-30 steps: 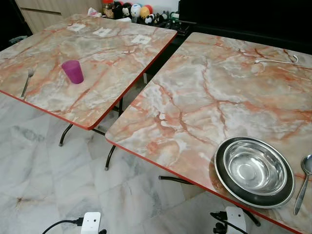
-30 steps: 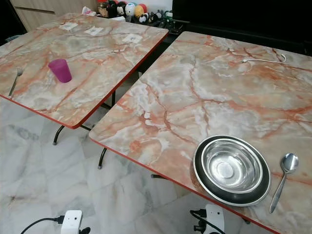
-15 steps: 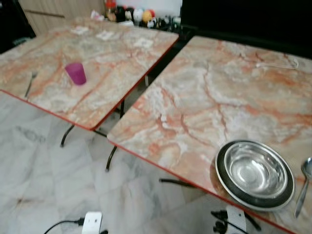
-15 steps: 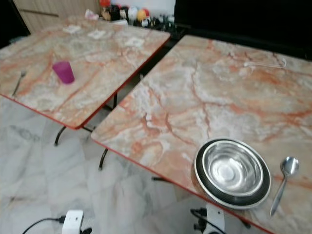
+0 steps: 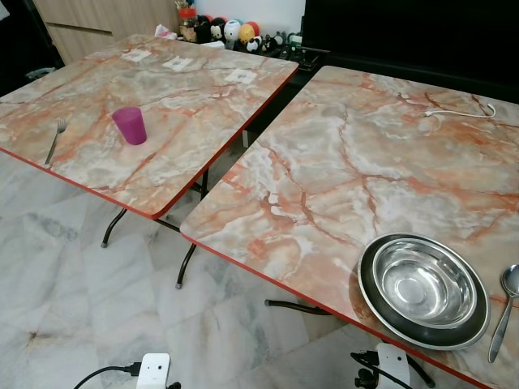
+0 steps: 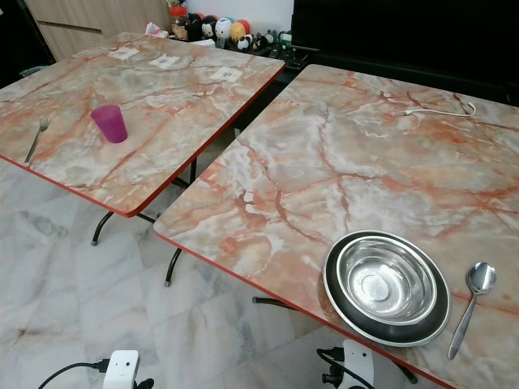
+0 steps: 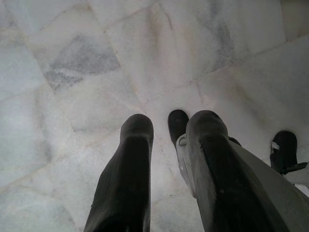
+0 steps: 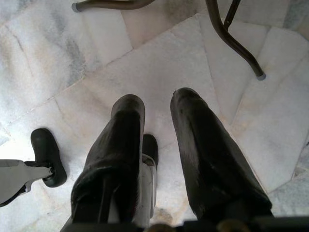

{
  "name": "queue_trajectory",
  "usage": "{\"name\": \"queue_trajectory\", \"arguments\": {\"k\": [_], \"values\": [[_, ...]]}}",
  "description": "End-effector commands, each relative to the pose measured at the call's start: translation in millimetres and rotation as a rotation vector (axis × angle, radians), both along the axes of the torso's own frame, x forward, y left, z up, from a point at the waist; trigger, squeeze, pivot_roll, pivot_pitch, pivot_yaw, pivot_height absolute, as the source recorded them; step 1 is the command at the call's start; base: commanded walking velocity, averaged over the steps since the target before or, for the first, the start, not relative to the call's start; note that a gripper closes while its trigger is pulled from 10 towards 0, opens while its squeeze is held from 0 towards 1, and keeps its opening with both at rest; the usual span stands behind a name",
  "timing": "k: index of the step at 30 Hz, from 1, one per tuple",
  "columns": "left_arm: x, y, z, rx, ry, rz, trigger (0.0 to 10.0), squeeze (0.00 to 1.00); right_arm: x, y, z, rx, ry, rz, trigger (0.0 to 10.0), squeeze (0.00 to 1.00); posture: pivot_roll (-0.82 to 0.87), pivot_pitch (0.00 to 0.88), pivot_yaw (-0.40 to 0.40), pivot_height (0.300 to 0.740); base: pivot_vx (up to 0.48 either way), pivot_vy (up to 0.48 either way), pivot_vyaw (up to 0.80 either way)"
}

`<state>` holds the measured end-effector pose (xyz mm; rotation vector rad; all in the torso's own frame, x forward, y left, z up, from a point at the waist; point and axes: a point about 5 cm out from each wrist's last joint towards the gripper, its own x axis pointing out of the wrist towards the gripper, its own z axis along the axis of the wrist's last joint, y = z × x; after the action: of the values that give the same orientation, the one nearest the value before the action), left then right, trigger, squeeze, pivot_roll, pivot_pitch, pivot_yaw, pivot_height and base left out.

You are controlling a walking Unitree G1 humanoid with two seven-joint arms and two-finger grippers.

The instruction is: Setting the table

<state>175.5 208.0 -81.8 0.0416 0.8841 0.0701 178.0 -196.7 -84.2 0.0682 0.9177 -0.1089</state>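
Observation:
A steel bowl (image 5: 423, 284) sits in a dark plate (image 5: 372, 301) at the near right corner of the right marble table (image 5: 357, 162). A spoon (image 5: 504, 308) lies just right of the plate. On the left marble table (image 5: 186, 105) stand a purple cup (image 5: 130, 126) and, near its left edge, a fork (image 5: 55, 139). My left gripper (image 7: 171, 123) hangs over the floor tiles, open and holding nothing. My right gripper (image 8: 157, 99) also hangs low by a table leg (image 8: 236, 43), open and holding nothing.
A gap with black table legs (image 5: 188, 259) separates the two tables. White cards (image 5: 177, 63) lie at the far side of the left table, with small toys (image 5: 235, 31) behind. A white cable (image 5: 458, 113) lies on the right table's far side. My white grippers hang over marble floor.
The head view has shifted slightly and sharpened after a blurred moment. Nothing on the tables has moved.

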Motion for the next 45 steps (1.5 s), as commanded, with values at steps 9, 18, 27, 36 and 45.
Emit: {"name": "queue_trajectory", "arguments": {"k": [9,18,27,36,45], "values": [[-5.7,-0.3,-3.3,-0.021,0.027,0.042,10.0,0.0,-4.4,-2.7,-1.8,0.001,0.013,-0.043,10.0,0.0,-0.14,0.076,0.018,0.74,0.0,0.197,-0.05],[-6.1,-0.1,-3.5,-0.021,0.029,0.044,10.0,0.0,-6.5,-1.7,-3.1,0.002,0.023,-0.055,10.0,0.0,-0.13,0.085,0.02,0.74,0.0,0.48,-0.5],[-5.9,1.2,-3.2,-0.02,0.028,0.048,10.0,0.0,-4.7,-0.3,-2.4,0.001,0.013,-0.058,10.0,0.0,-0.13,0.087,0.025,0.74,0.0,0.48,0.0],[-5.6,2.2,-2.8,-0.02,0.027,0.049,10.0,0.0,-4.5,0.4,-2.4,0.0,0.013,-0.065,10.0,0.0,-0.13,0.087,0.029,0.74,0.0,0.48,0.0],[-5.6,2.8,-2.7,-0.018,0.028,0.048,10.0,0.0,-5.0,1.2,-2.9,0.006,0.019,-0.07,10.0,0.0,-0.13,0.088,0.032,0.74,0.0,0.48,-0.58]]}}
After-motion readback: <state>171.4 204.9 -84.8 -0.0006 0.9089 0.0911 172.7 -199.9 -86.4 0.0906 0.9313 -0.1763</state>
